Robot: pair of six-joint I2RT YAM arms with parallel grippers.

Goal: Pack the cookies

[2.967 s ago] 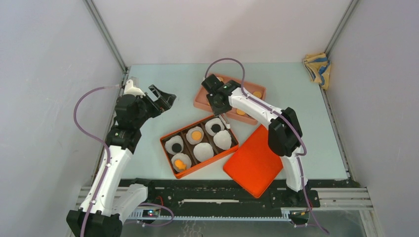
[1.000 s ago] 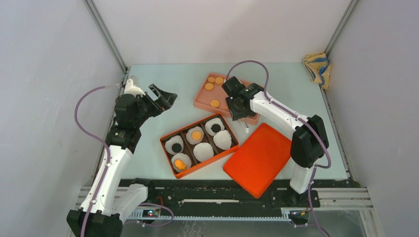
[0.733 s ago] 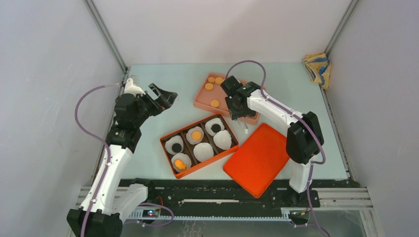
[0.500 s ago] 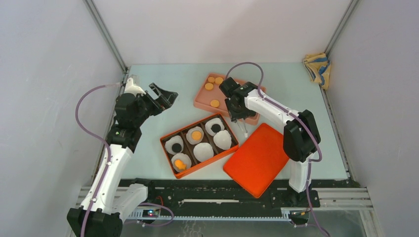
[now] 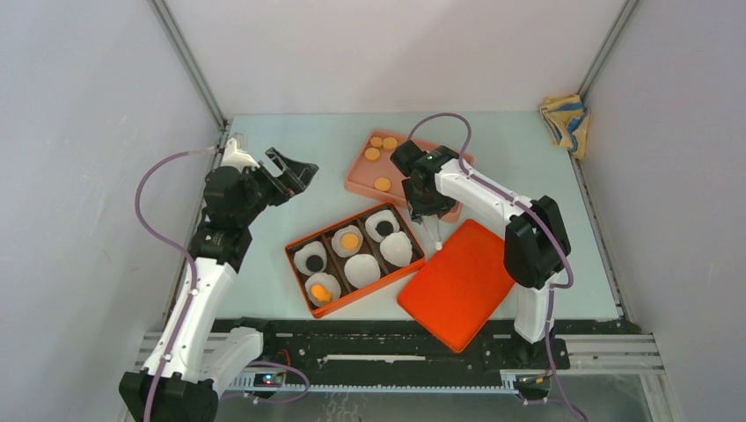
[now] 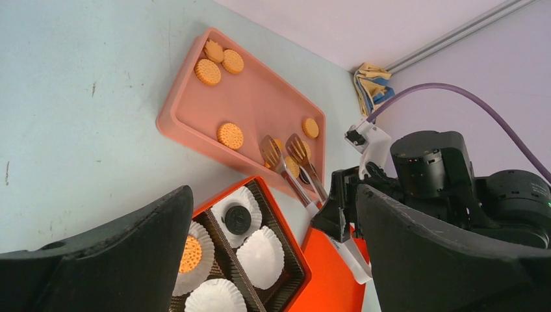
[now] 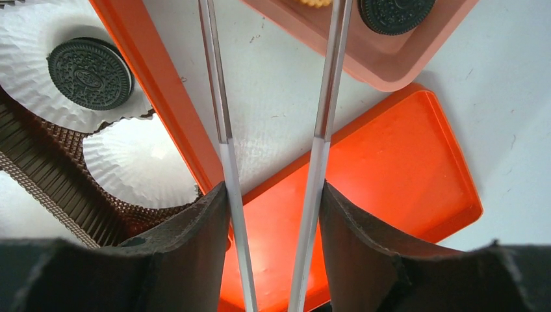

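– Left wrist view gives the clearest look: which step is this?
– Picking, I'd say. The right gripper (image 6: pixel 328 205) has its jaws clamped on a pair of slim metal tongs (image 6: pixel 271 149). The spoon tips stand apart over the near rim of the pale pink rectangular plastic tray (image 6: pixel 260 97). Nothing seems pinched between them.
– And the small flat round cookies (image 6: pixel 230 135)?
– Split. Orange ones lie loose on the tray, three bunched at its far-left corner and one partly under the tips. The right wrist view adds a black one there too. In the top external view the tray sits at 1 o'clock from the orange rectangular box (image 5: pixel 369 288), where four of six white pleated paper cups (image 5: pixel 396 251) hold a cookie: two black, two orange.
– Two bare cups, then?
– Yes, on the box's 4 o'clock side, facing the flat orange lid (image 5: pixel 457 281) that lies on the pale green worktop (image 5: pixel 510 141).
– The left gripper (image 5: pixel 295 171)?
– At 10 o'clock from the box, jaws wide apart, holding nothing.
– Next?
– My judgement: lower the tips round one cookie, squeeze, lift, swing towards 7 o'clock and release over a bare cup. Thin discs may slip, so the pinch should be level.
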